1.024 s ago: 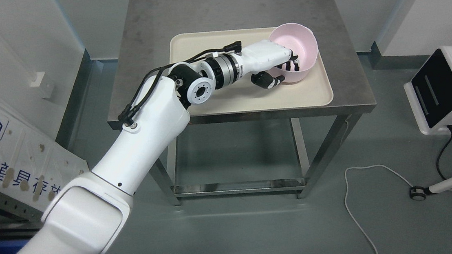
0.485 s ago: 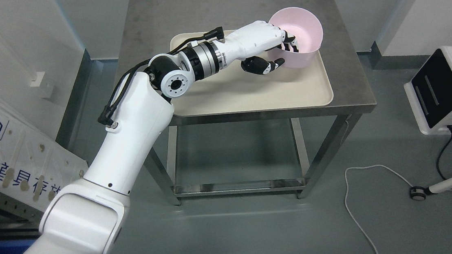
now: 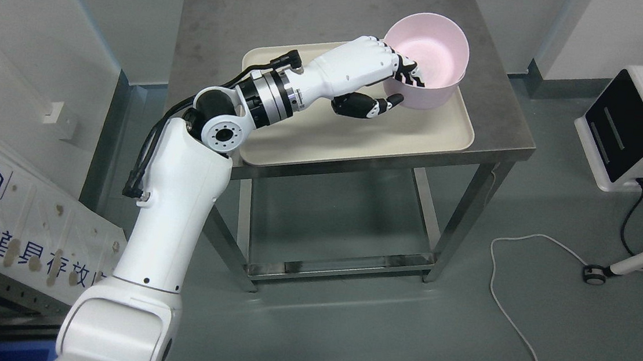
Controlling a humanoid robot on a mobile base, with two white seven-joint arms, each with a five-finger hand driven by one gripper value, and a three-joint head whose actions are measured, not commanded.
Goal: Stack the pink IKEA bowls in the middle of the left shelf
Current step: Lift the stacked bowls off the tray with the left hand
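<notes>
A pink bowl (image 3: 434,53) hangs just above the far right part of a cream tray (image 3: 354,134) on a steel table. My left hand (image 3: 397,85) is shut on the bowl's near rim, with fingers hooked inside and the dark thumb under the outer wall. The bowl is roughly level, its opening facing up. The left arm reaches from the lower left across the tray. No shelf shows in this view.
The steel table (image 3: 224,32) has an open frame below with a low crossbar. A white and black device (image 3: 634,129) stands on the floor at the right, with cables (image 3: 518,325) trailing over the grey floor. A white panel (image 3: 10,217) leans at the lower left.
The left hand has lifted the pink bowl off the tray and turned it from tilted to nearly level. The elbow has swung leftward.
</notes>
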